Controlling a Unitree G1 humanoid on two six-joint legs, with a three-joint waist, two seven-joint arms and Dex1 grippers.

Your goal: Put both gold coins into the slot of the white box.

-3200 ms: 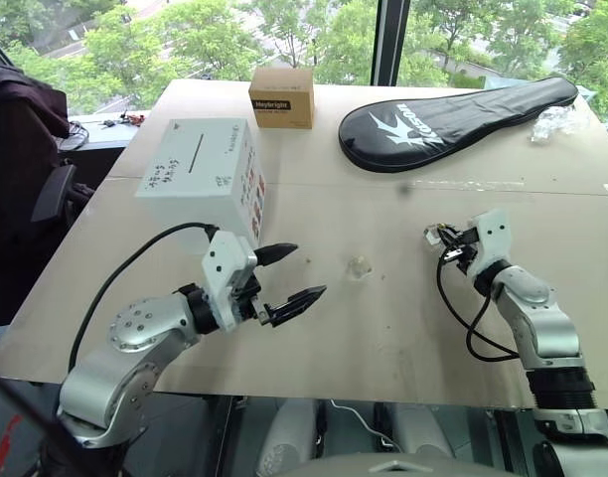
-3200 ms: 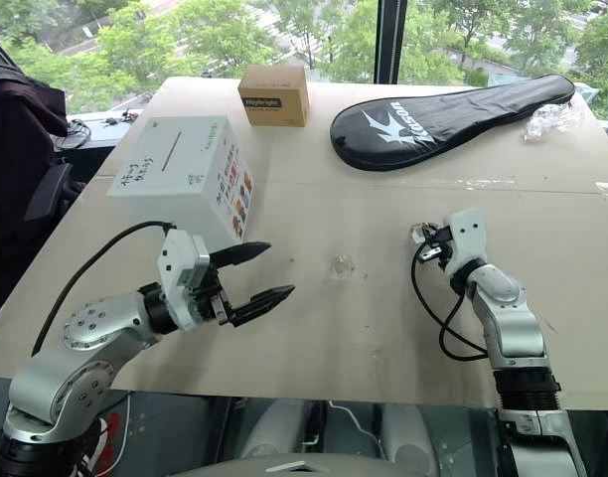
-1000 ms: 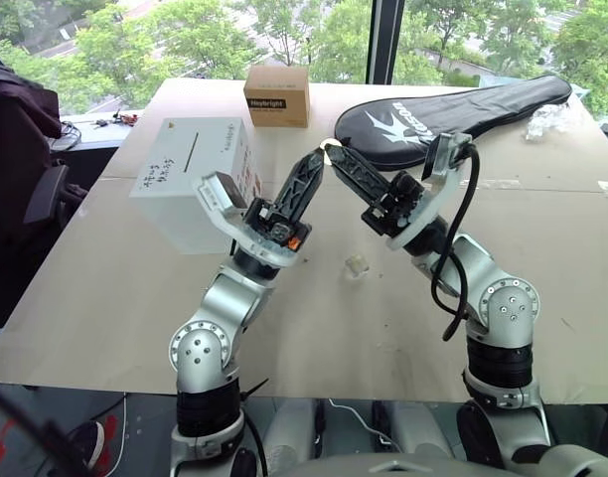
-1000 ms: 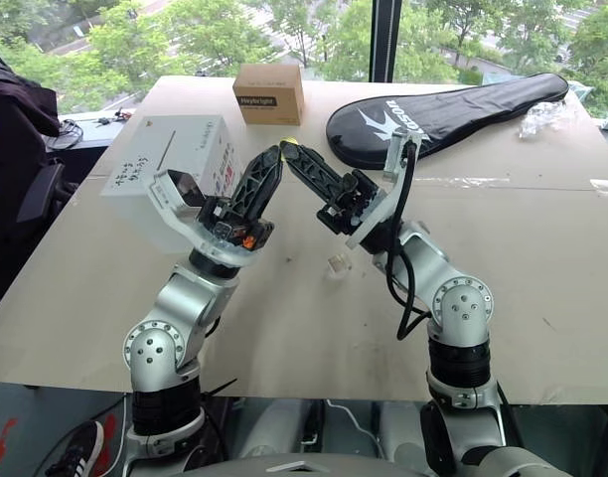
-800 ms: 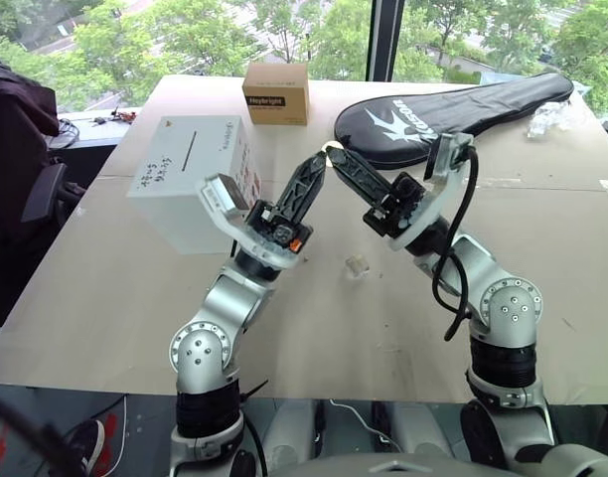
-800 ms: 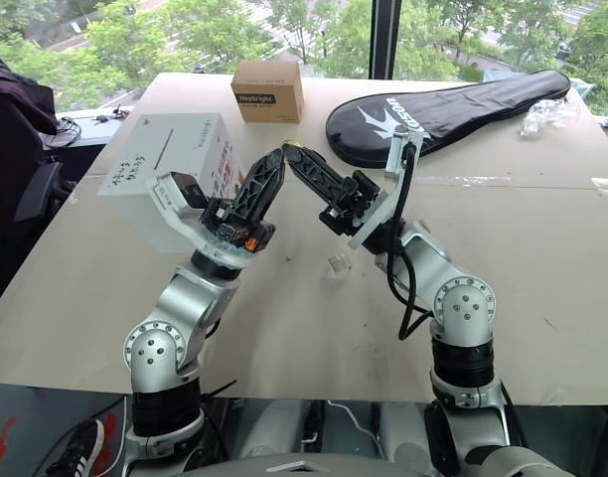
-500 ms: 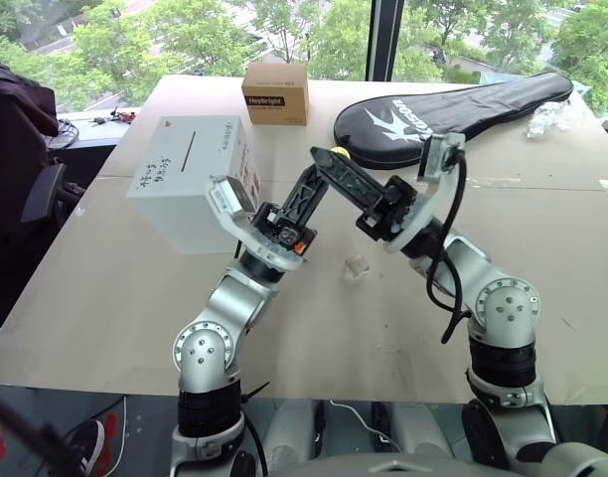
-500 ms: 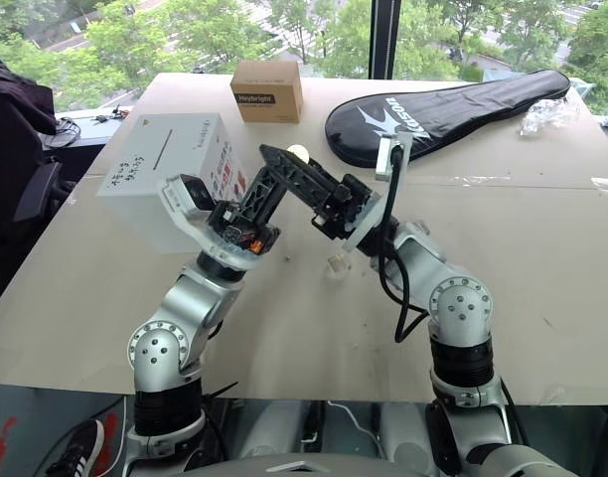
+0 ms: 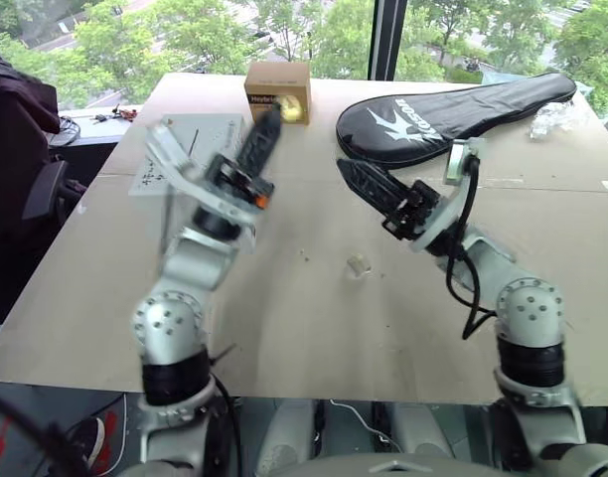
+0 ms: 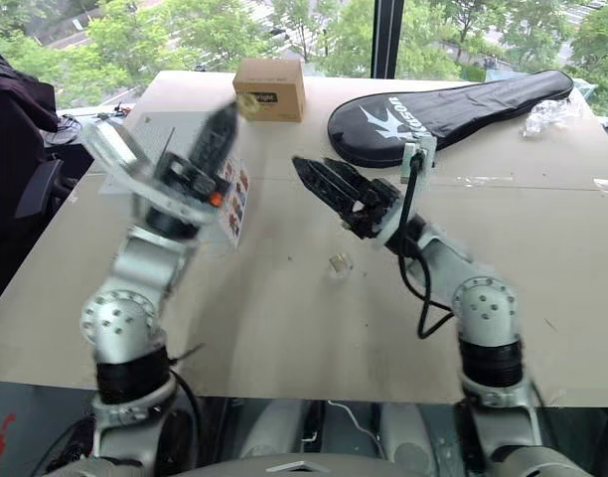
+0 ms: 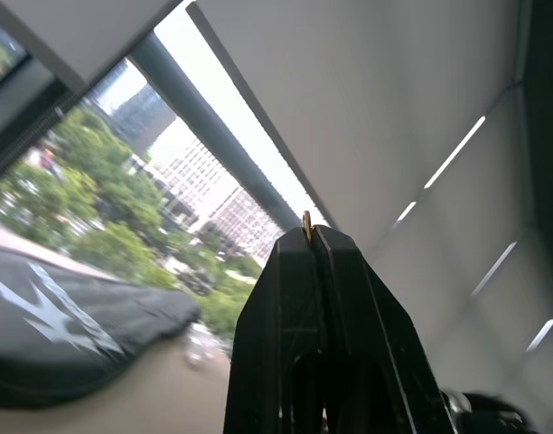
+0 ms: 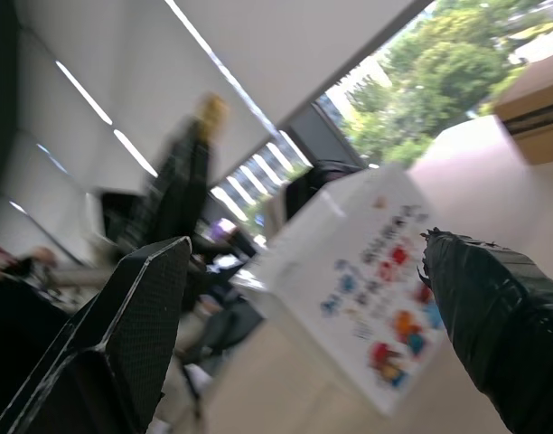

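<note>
1. My left gripper (image 9: 276, 105) is raised above the table, fingers pressed together and clamped on one gold coin (image 9: 291, 107) at the very tips; the left wrist view shows the coin (image 11: 306, 222) edge-on, pinched between the two black fingers.
2. I see that gripper blurred in the head views, its tips up over the white box's far right corner, in line with the brown cardboard box (image 9: 277, 79) behind it.
3. My right gripper (image 10: 315, 175) has its fingers spread wide apart with nothing between them. It hangs over the middle of the table, pointing toward the white box.
4. The white box (image 10: 231, 195) sits near the left edge of the table, partly hidden by my left arm. Its side with colourful small print faces the right gripper; the right wrist view shows that face (image 12: 367, 285) between the open fingers.
5. The slot (image 9: 194, 141) is on the box's top face, a thin dark line, with handwriting beside it. My left wrist covers part of the top.
6. I can't tell where the second gold coin is.
7. A small clear plastic piece (image 9: 358, 264) lies on the table near its middle, below the right gripper.
8. A black racket cover (image 9: 453, 104) lies along the far right part of the table; crumpled clear plastic (image 9: 552, 118) sits near the far right corner.
</note>
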